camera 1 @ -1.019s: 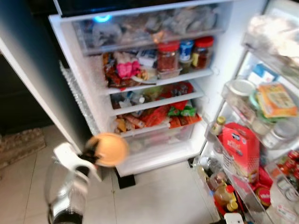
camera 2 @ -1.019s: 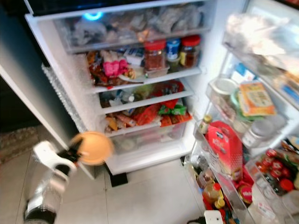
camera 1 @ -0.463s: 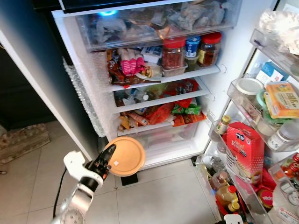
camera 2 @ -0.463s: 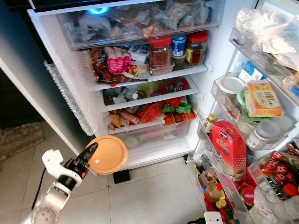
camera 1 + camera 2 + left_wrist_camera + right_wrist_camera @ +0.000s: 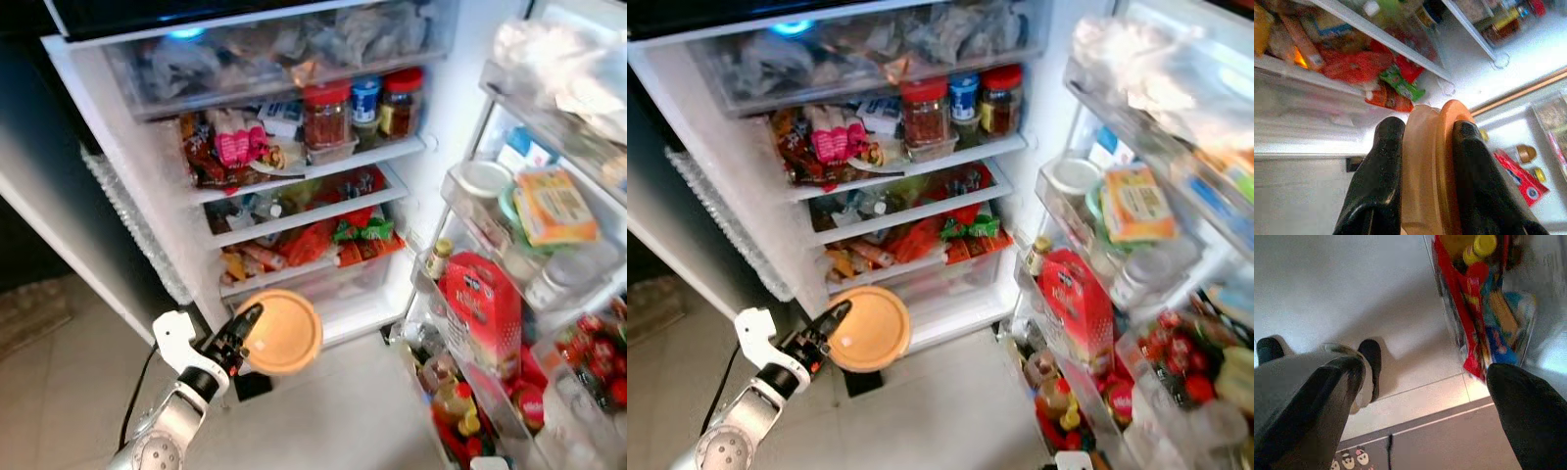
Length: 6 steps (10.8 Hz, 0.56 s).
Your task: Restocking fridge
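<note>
Left gripper point(image 5: 238, 340) pinches an orange lidded container point(image 5: 282, 331) by its edge, fingers point(image 5: 1380, 176) closed on either side, holding it low before the open fridge point(image 5: 431, 186), near the bottom drawer point(image 5: 338, 290). Right gripper point(image 5: 1420, 396) hangs over the floor point(image 5: 1342, 293), fingers spread wide and empty.

Left gripper point(image 5: 1422, 147): two black fingers point(image 5: 1383, 161) clamp an orange-lidded round container point(image 5: 1432, 161) edge-on, one finger on the pale tub side, the other on the orange lid side. Beyond the fingertips: white fridge shelves point(image 5: 1396, 46) with red and green snack packets point(image 5: 1393, 83); a clear crisper drawer point(image 5: 1308, 107) beneath; door bin with a red carton point(image 5: 1520, 178) and small bottles, blurred.
</note>
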### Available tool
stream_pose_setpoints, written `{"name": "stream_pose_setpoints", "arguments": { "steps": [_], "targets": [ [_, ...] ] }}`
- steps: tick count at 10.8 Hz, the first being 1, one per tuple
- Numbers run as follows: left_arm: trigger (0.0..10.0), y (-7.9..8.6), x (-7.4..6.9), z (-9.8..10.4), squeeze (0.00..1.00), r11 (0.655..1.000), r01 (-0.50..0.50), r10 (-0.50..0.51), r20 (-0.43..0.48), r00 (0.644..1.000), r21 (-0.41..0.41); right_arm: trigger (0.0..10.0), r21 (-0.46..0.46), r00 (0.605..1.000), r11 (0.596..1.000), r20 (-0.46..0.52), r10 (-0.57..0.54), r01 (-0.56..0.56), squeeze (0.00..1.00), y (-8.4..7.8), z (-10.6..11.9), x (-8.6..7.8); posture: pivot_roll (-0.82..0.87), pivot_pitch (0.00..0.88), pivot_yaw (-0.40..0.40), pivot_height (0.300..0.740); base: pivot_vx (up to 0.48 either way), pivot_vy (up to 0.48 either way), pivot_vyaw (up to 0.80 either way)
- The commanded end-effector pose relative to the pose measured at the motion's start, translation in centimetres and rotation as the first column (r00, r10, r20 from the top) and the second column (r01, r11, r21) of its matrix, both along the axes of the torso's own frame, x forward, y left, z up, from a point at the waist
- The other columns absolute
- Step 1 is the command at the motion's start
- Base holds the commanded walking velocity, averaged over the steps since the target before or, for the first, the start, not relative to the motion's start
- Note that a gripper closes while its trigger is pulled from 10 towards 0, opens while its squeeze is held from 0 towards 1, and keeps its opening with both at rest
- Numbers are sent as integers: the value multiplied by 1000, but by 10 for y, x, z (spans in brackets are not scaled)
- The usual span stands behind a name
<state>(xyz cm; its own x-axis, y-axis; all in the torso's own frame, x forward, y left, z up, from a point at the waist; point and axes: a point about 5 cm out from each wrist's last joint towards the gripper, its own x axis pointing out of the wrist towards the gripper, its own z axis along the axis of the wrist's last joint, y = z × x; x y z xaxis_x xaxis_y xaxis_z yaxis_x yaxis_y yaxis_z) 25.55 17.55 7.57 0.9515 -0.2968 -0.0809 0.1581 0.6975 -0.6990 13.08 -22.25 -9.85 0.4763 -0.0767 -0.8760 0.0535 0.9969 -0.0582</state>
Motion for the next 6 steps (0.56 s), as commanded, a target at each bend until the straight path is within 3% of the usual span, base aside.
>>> {"name": "stream_pose_setpoints", "arguments": {
  "steps": [1, 6],
  "targets": [
    [10000, 5, -3, 2, 0, 1000, 1, -1, 1, 1000, 21, 10000, 6, 1000, 1000, 7, -4, 4, 0, 1, 0, 0, -95, 88, 38, 740, 315, 0, 0],
    [10000, 5, -3, 4, 0, 999, 23, -23, -6, 1000, 28, 10000, 16, 1000, 1000, 6, -19, 19, 0, 3, -1, -1, -90, 77, 43, 740, 319, 0, 0]
  ]
}}
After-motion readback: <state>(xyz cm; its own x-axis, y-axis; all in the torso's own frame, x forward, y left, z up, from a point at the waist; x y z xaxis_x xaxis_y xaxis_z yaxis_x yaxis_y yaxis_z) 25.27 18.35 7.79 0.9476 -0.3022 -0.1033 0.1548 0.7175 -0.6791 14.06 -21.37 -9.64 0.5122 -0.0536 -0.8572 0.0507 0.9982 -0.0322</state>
